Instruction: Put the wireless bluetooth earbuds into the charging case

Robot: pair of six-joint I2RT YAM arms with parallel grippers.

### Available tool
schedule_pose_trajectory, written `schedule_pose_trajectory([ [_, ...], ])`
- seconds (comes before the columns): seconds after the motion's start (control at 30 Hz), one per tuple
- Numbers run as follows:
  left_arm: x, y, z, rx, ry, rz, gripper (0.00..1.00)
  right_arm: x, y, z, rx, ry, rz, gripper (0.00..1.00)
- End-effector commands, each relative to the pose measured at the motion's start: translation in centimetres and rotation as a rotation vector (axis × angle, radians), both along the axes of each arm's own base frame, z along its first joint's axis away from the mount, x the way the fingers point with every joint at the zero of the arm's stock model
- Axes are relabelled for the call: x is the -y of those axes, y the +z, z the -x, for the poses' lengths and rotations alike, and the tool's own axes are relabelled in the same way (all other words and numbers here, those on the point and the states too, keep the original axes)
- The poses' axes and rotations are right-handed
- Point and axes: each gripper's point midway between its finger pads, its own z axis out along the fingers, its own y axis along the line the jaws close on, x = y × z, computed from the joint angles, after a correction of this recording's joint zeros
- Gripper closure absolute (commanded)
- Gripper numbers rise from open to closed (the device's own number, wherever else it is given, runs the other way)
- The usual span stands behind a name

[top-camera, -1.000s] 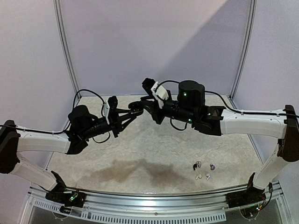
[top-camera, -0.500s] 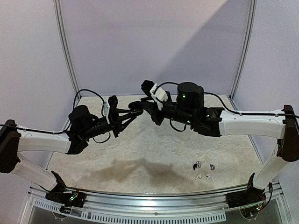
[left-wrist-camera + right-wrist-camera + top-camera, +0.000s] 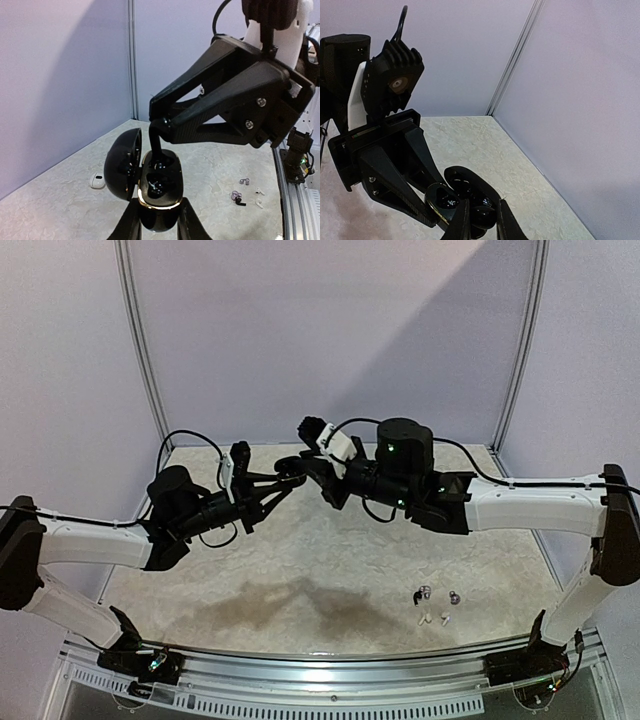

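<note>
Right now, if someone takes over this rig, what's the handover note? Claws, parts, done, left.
Left claw: shut on the black case, held above the table with its lid open.
Right claw: shut on what looks like a black earbud, tip down in the case.
On the table, near edge, right side: purplish pair, white pair and a black one, all loose.
Done: nothing surely seated; the second black one is still on the table.
Left: seat this one, then handle the five on the table.
</note>
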Motion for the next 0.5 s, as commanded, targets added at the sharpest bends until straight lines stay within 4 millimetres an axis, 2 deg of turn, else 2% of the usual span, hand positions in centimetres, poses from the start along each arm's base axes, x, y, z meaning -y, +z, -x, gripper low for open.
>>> schedule_pose_trajectory([
  [0.0,0.37,1.48,0.65,0.053,-0.027,0.036,1.00,0.01,-3.02,-0.52,-0.013,-0.029,0.101,0.86],
  [0.47,0.20,1.46,0.84,0.066,-0.024,0.031,1.00,-0.37,-3.51,-0.51,-0.019,-0.030,0.127,0.83],
])
